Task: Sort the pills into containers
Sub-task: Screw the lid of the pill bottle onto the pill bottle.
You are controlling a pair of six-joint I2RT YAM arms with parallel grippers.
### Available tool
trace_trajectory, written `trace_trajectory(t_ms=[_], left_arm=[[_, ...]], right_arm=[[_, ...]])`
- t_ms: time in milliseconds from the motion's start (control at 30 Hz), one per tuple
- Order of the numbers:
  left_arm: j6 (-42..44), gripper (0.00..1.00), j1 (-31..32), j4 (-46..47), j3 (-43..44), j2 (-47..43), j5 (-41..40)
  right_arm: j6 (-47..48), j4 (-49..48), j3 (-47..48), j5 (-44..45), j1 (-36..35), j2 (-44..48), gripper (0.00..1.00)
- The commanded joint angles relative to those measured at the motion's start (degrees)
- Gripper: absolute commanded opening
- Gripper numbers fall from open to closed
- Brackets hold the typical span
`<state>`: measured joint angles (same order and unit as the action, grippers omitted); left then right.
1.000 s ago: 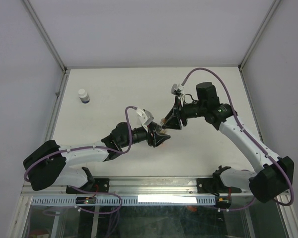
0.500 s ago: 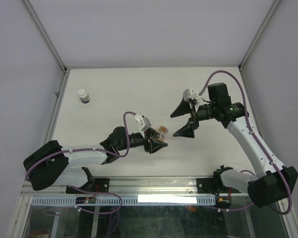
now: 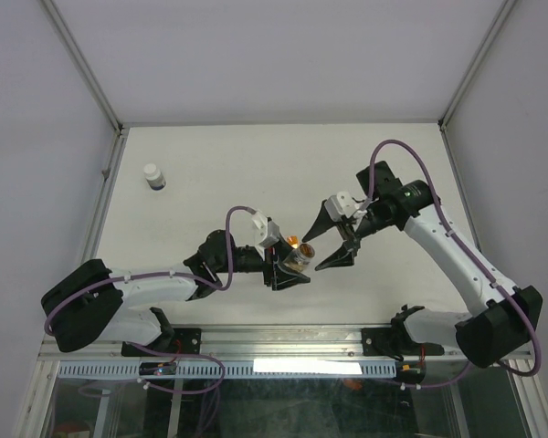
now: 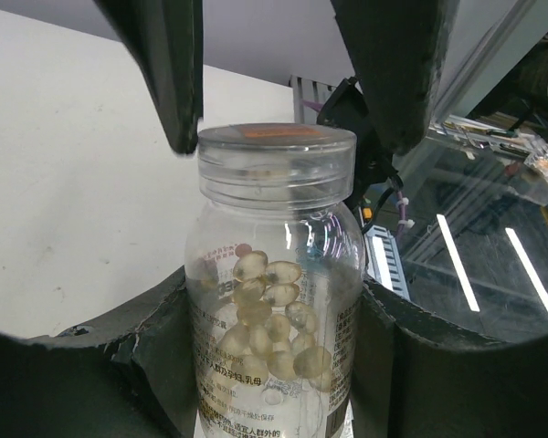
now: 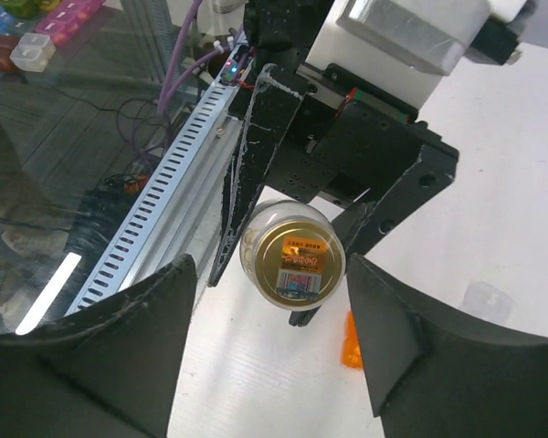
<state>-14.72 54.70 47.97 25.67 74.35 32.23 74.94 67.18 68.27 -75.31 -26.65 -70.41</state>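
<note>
Uncapping: my left jaws clamp the vial (image 4: 274, 319), my right jaws stand apart astride its cap (image 4: 276, 151); next, I'd close and twist.

The top camera hangs high above and behind the near edge of the table (image 3: 210, 173) and looks steeply down. It is far enough off to take in the whole tabletop, with the left gripper (image 3: 290, 262) and right gripper (image 3: 313, 253) close together near the middle. The left wrist camera looks out along its own fingers (image 4: 164, 356), very near, so the clear vial (image 4: 274, 274) fills its middle, side-on. The right wrist camera faces back the opposite way, close, meeting the vial's lid (image 5: 293, 258) end-on. All three views share that vial; each wrist view also shows the other gripper.
</note>
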Motion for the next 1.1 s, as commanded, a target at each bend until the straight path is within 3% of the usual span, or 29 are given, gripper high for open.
trace_trajectory(t_ms=[0,467,700,933,967,1067], left_arm=[[0.1,0.0,0.0,2.8,3.0,-1.1,3.8],[0.0,0.0,0.0,1.5,4.0,-1.3,0.3],[-1.2,0.0,0.0,1.8,3.5,-2.3,-11.1],[-0.1,0.0,0.1,1.7,4.3,-0.8,-23.1],[0.1,0.0,0.1,2.2,4.1,-0.7,-23.4],[0.6,0.0,0.1,3.4,3.0,-1.2,-22.1]], right_arm=[[-2.7,-2.4,2.4,1.0,-2.0,-0.7,0.67],[-14.7,-10.7,-1.3,2.4,-3.6,1.5,0.41],[-42.1,-27.8,-6.1,11.6,-3.8,3.5,0.26],[-60.3,-38.0,-7.5,19.6,-3.7,1.3,0.2],[-61.2,-38.1,-7.2,19.9,-3.6,1.1,0.25],[-59.9,-37.8,-5.8,16.6,-1.9,1.9,0.7]])
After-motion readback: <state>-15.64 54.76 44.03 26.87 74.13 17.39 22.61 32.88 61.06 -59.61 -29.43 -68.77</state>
